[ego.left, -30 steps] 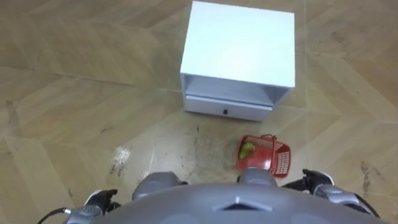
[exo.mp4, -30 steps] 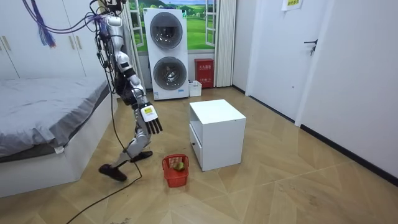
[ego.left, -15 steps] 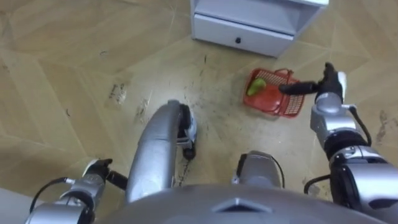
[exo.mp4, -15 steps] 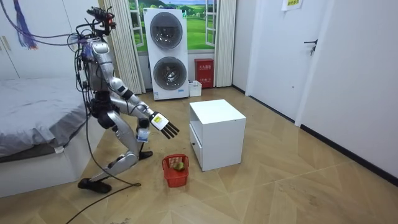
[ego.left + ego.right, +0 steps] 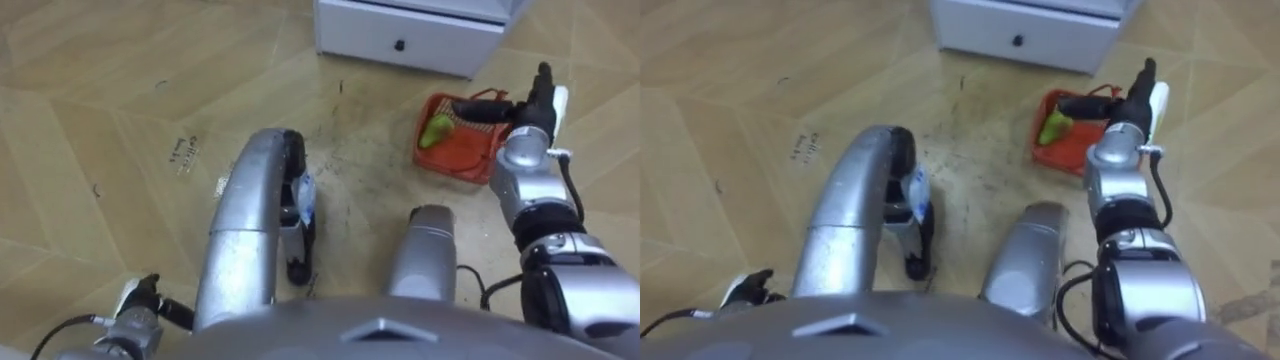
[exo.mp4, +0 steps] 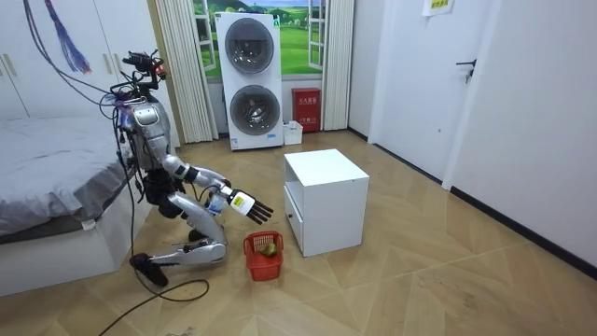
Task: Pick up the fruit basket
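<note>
The red plastic fruit basket (image 5: 452, 158) stands on the wooden floor just in front of the white cabinet, with a green fruit (image 5: 435, 130) inside. My right hand (image 5: 530, 105) reaches out beside the basket's right side, fingers straight and pointing forward, only the thumb pointing left across the rim. I cannot tell whether they touch the handle. In the room view I kneel low on the floor beside the bed, and that hand (image 6: 248, 204) hovers just beside the basket (image 6: 264, 256). My left hand (image 5: 140, 300) shows at the lower left, far from the basket.
The white cabinet (image 5: 410, 40) with a drawer stands right behind the basket. A bed (image 6: 56, 187) is behind me. Stacked washing machines (image 6: 250, 79) and a red box (image 6: 305, 109) stand at the far wall. Open floor lies to my left.
I have sunk from a deep bend into a kneel, and the camera has come closer to the floor. My right hand has dropped lower and now sits beside the basket.
</note>
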